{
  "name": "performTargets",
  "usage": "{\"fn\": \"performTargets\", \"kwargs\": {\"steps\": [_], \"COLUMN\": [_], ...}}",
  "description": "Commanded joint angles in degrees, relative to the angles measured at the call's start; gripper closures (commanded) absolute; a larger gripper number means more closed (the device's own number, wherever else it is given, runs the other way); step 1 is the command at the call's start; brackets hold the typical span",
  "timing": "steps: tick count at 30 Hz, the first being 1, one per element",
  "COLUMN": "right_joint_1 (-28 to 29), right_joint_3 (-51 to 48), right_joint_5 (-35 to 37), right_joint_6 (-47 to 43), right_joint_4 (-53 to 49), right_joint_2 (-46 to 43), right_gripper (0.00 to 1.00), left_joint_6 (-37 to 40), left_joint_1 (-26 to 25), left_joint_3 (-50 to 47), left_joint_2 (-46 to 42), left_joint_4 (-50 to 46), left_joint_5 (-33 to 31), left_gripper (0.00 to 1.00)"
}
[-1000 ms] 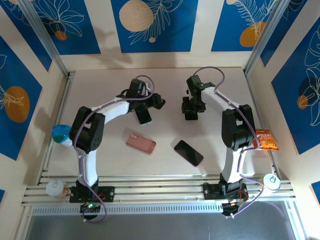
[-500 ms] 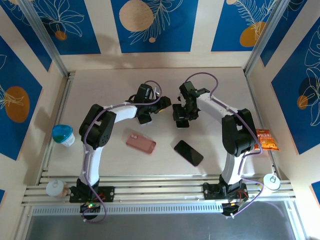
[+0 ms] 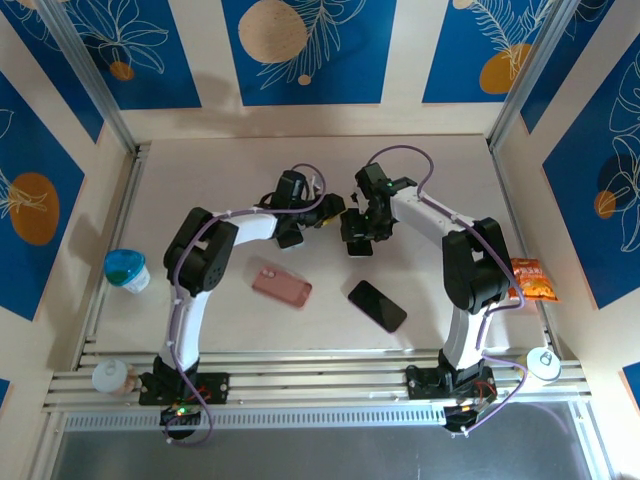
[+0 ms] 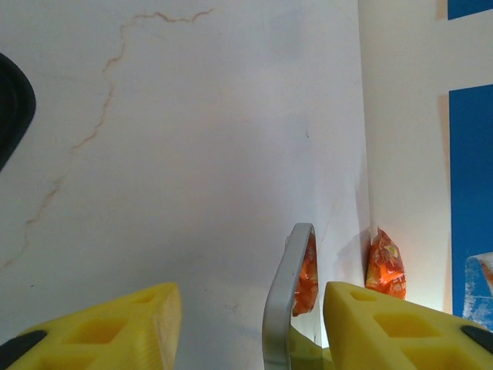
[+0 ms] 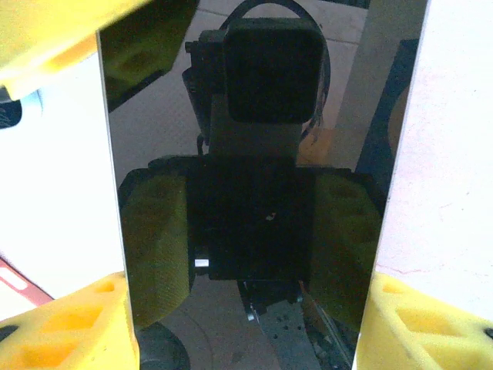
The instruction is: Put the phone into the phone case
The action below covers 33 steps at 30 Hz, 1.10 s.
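Clamping a glossy black slab (image 5: 262,193): right gripper (image 5: 246,316) is pinching it between both yellow fingers, jaws partway apart. Left gripper (image 4: 253,312) is hovering with fingers apart, a thin silver-edged piece (image 4: 286,293) standing edge-on between them; can't tell if it's gripping. Phone (image 3: 377,306) is lying flat on the table (image 3: 200,165), near the pink phone case (image 3: 281,286), not touching

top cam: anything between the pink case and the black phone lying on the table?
Nothing. In the top external view the table is bare between the pink case and the black phone; the two lie apart, not touching.
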Motion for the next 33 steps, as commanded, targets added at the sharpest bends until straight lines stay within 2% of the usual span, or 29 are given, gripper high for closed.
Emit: {"fn": "performTargets", "kwargs": {"steps": [1, 21, 26, 29, 33], "right_joint_1": [0.43, 0.70, 0.72, 0.72, 0.52], "right_joint_3": [2.07, 4.12, 4.52, 4.57, 4.09], "right_joint_5": [-1.87, -3.54, -3.81, -3.90, -3.97], "right_joint_6": [0.89, 1.52, 1.73, 1.82, 2.00], "right_joint_4": [0.07, 0.13, 0.18, 0.19, 0.29], "right_joint_2": [-1.33, -0.09, 0.07, 0.07, -0.02], "right_gripper": [0.51, 0.52, 0.52, 0.53, 0.53], "left_joint_6": [-0.74, -2.46, -3.46, -4.26, -5.91], "left_joint_1": [-1.07, -1.85, -1.86, -1.83, -1.73], "left_joint_3": [-0.44, -0.62, -1.13, -1.23, -1.91], "left_joint_2": [1.29, 2.41, 2.52, 2.68, 2.44], "left_joint_4": [2.10, 3.97, 5.43, 6.44, 8.91], "left_joint_5": [2.04, 4.12, 4.41, 4.53, 4.32], "left_gripper": [0.49, 0.64, 0.76, 0.98, 1.00]}}
